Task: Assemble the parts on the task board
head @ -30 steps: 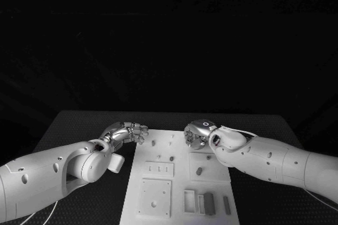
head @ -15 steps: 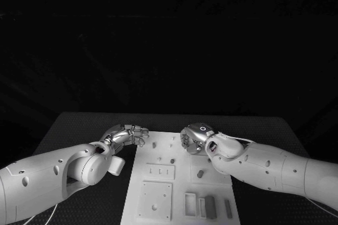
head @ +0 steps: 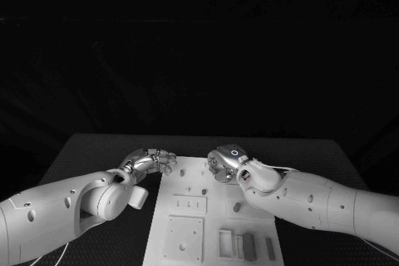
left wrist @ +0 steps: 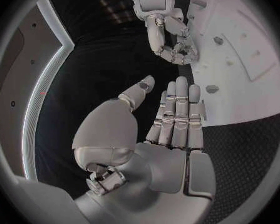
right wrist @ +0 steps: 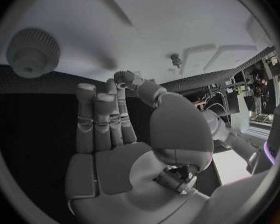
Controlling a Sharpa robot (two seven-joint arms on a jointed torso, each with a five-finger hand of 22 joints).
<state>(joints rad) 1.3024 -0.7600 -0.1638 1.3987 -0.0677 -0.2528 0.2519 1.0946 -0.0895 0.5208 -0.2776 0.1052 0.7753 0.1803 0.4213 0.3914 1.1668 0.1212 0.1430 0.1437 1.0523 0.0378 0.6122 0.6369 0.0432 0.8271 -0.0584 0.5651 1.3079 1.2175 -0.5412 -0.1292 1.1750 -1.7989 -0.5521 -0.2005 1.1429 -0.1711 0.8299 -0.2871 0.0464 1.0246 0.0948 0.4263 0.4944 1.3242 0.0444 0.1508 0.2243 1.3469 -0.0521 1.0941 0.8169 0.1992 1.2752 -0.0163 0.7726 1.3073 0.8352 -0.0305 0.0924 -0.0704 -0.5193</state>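
The dark, textured surface (head: 100,148) runs back to its far edge, where a black backdrop (head: 199,58) rises behind it.

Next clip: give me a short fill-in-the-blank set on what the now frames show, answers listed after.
1. The task board is a ____ plate on the black table.
2. Both hands hover near the board's ____ end, away from the robot.
3. The left hand holds ____, its fingers extended in the left wrist view.
4. The knurled round knob shows in the ____ wrist view.

Missing words: white; far; nothing; right
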